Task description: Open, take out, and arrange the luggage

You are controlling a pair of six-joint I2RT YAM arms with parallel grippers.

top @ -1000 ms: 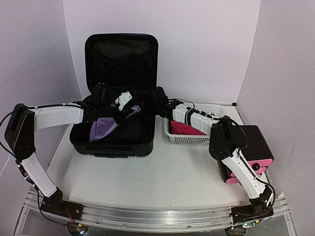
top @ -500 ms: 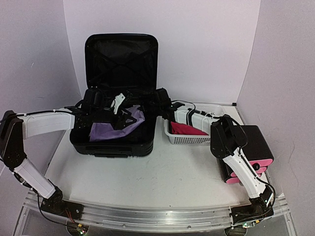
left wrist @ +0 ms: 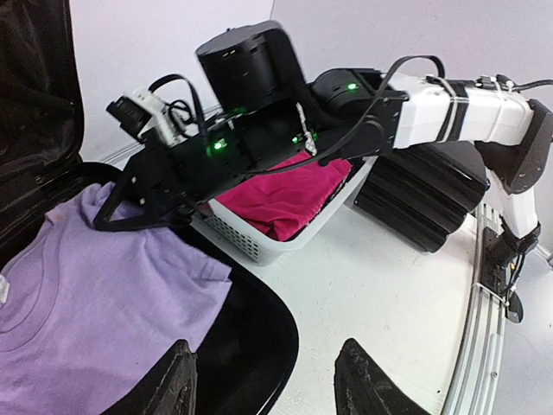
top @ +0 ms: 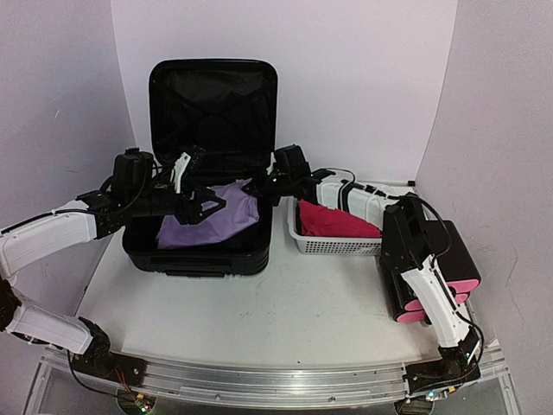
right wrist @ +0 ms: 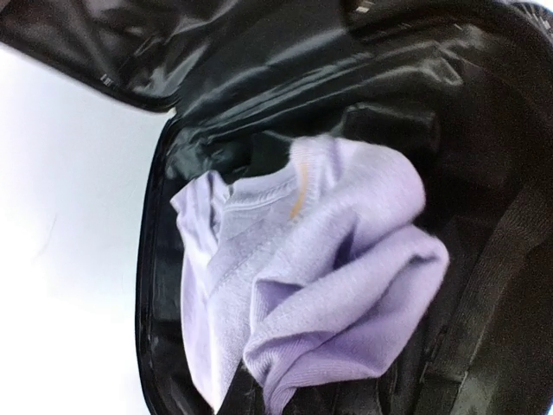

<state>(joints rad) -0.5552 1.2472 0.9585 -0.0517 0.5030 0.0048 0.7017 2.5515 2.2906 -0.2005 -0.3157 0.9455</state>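
Top external: luggage (top: pixel 213 104) is open, with the lid upright against the back wall and the tray flat on the table (top: pixel 285 303). Both pincers are over the tray, so the luggage is directly beneath and behind them.

Left pincer (top: pixel 212 207): open, nothing between the fingers. It hovers well above the purple shirt (top: pixel 203 229), which lies spread in the tray below it. Left wrist view agrees. Both fingertips are well apart, with the luggage's near rim and bare table under them. The shirt is down-left of them, inside the tray.

Right pincer (top: pixel 257 185): closed, pinching the shirt's right edge as far as I can tell. That corner is raised off the lining toward it. It sits just right of the left pincer, tips roughly facing each other, near but apart. Right wrist view is blurry: the shirt is bunched right in front of the pincer with black lining around it. I can't make out its own fingers there.

White basket (top: pixel 339 245) is just to the right of the right pincer, beneath its forearm, close against the luggage's right side. I can't tell whether they touch. Magenta cloth (top: pixel 333 223) is heaped in it. Black box (top: pixel 451 251) with pink drawer fronts is well to the right of the right pincer, past the basket, next to that arm's elbow.
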